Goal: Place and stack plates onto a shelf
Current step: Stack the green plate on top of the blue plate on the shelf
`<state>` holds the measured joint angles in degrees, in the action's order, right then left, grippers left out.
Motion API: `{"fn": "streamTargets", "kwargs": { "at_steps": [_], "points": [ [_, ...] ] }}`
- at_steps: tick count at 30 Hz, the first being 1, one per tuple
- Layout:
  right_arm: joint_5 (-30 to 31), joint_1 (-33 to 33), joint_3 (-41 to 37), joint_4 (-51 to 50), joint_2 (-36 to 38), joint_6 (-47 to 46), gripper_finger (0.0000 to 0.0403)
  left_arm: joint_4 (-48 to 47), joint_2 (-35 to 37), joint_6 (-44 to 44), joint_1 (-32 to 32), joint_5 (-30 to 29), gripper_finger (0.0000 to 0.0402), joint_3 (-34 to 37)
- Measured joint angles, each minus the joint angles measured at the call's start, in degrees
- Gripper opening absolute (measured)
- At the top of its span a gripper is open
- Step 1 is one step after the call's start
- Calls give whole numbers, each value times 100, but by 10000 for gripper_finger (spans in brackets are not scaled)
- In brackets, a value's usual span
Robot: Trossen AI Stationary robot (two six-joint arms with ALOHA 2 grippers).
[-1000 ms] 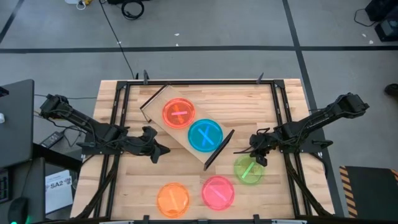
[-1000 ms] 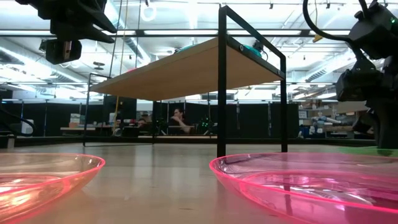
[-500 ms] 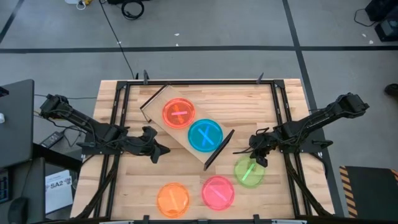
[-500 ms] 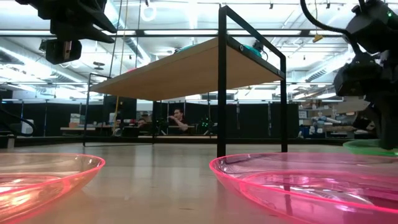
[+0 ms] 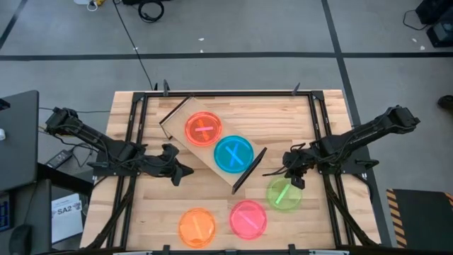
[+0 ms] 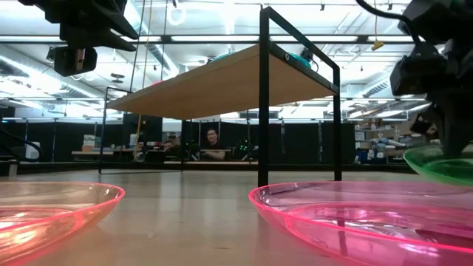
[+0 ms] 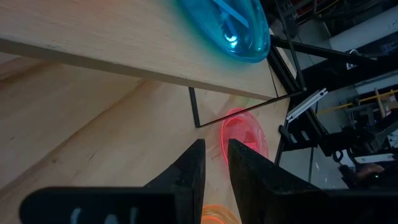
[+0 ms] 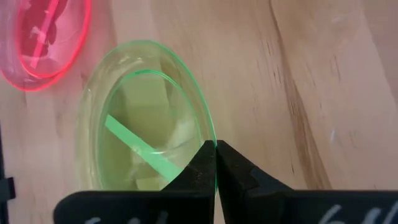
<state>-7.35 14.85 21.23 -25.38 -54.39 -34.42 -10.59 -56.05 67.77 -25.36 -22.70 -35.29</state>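
Right gripper [image 5: 296, 178] pinches the rim of the green plate [image 5: 283, 193], fingers [image 8: 205, 167] closed tight on its edge. Compared with a second ago, the plate is lifted: in the low view it now hangs clear of the tabletop [image 6: 192, 214] at the far right, whereas earlier only a thin green strip showed low behind the pink plate [image 6: 369, 214]. From above, the green plate has hardly shifted; it sits just off the shelf's nearer dark end panel [image 5: 249, 170], not on the board.

On the shelf: red-orange plate [image 5: 204, 129] and cyan plate [image 5: 233, 154], side by side, unchanged. On the tabletop below the shelf: orange plate [image 5: 197, 227] and the pink plate just beside each other, unchanged.

Left gripper [image 5: 185, 171] waits beside the shelf's long edge, in the same spot as before, fingers [image 7: 186, 177] a narrow gap apart, holding nothing.
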Motion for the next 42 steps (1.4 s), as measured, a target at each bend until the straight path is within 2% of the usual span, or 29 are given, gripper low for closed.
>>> {"fn": "streamTargets", "kwargs": {
  "at_steps": [26, 34, 42],
  "points": [
    [192, -4, 2183, -2701, 3, 590, 10, -7, -15, -2, 2, 2, 75, 4],
    [175, -4, 2915, -3242, 4, 633, 10, -7, -15, -2, 2, 0, 75, 4],
    [173, -4, 3495, -3363, 4, 913, 10, -7, -17, -2, 2, 1, 75, 4]
  ]
}}
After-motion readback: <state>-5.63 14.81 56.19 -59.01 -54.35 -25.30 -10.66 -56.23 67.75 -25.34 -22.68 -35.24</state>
